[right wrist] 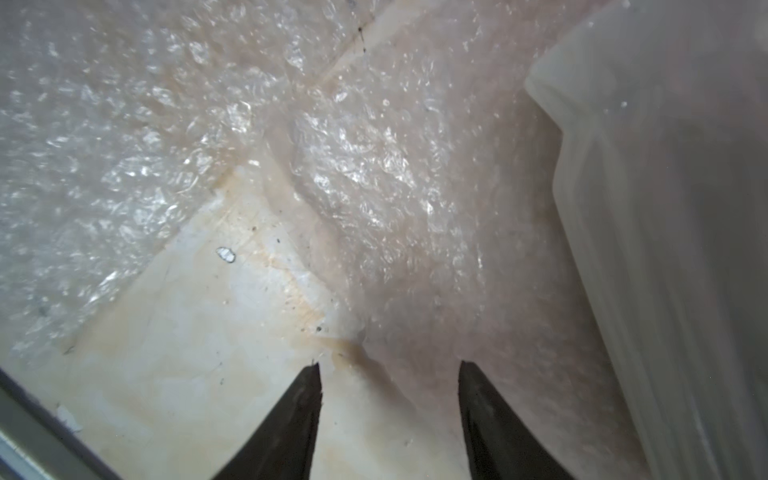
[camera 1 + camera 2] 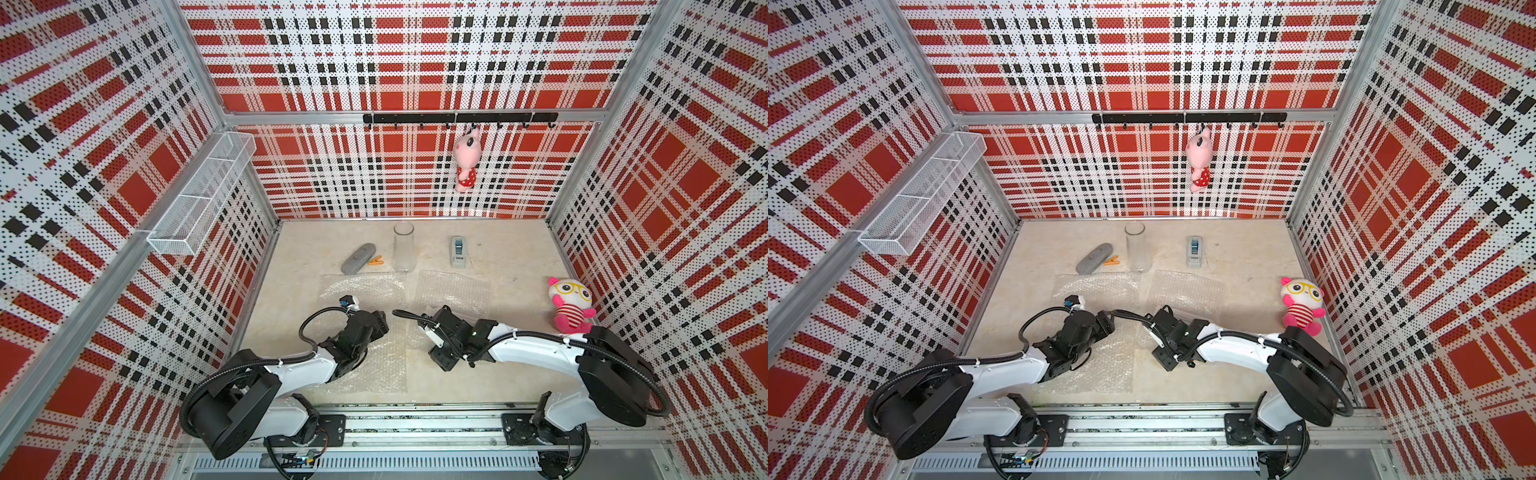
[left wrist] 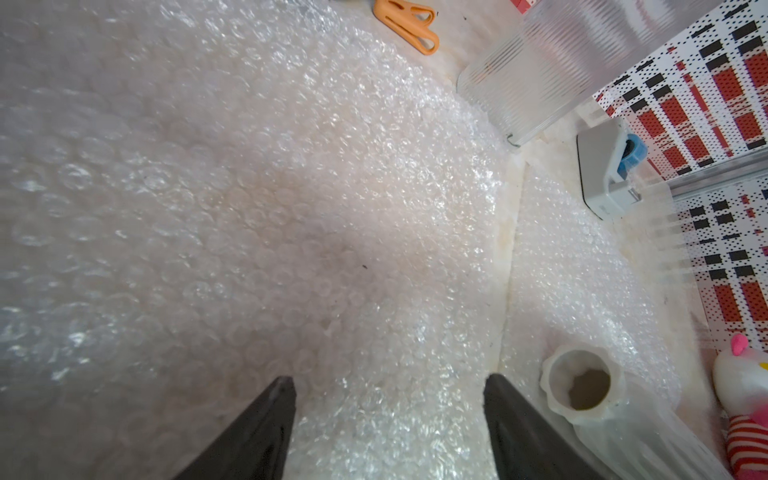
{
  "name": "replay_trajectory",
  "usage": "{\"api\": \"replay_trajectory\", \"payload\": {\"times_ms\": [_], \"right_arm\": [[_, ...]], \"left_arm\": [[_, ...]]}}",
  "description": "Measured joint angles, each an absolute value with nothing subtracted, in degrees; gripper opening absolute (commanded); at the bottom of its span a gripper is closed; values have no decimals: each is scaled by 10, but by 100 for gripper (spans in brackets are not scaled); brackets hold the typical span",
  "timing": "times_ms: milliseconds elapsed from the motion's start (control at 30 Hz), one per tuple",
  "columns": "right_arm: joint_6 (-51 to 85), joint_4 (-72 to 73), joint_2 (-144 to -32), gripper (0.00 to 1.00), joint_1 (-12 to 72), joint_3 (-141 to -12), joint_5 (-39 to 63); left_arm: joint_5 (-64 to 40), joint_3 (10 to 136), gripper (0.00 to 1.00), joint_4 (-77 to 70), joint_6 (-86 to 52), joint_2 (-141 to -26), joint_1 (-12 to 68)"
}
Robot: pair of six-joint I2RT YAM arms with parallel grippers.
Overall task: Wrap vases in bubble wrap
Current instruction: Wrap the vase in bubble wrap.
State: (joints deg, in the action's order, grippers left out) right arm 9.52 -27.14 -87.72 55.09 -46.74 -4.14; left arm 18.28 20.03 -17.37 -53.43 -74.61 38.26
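Observation:
A clear glass vase (image 2: 404, 246) (image 2: 1138, 247) stands upright at the back of the table, and its base shows in the left wrist view (image 3: 540, 70). The white ribbed vase (image 3: 582, 384) (image 1: 665, 208) lies on its side on the right bubble wrap sheet (image 2: 453, 289) (image 3: 573, 270), beside my right gripper; the right arm hides it in both top views. My left gripper (image 3: 390, 378) hangs open over the left bubble wrap sheet (image 2: 361, 289) (image 3: 249, 187), nothing between its fingers. My right gripper (image 1: 389, 365) is open, its jaws astride the rumpled edge of the right sheet (image 1: 395, 174).
A grey oval case (image 2: 358, 258) and an orange clip (image 2: 376, 261) (image 3: 409, 25) lie left of the glass vase. A grey tape dispenser (image 2: 458, 251) (image 3: 606, 166) sits to its right. A plush toy (image 2: 569, 305) stands by the right wall. A wire basket (image 2: 203, 199) hangs on the left wall.

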Motion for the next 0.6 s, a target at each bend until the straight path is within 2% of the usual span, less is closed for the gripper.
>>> {"api": "replay_trajectory", "payload": {"times_ms": [67,233,467,600], "right_arm": [[90,-276,-903,41,559,-480,-50],[82,-281,-942,31,577,-505,-76],[79,-288,-949,1,596,-511,-143],[80,-288,-938,0,596,-506,-182]], "left_arm": [[183,199,75,-173,-535,-736,377],[182,184,75,-173,-535,-707,361],[182,177,76,-161,-534,-679,349],[182,177,75,-160,-534,-676,348]]}}
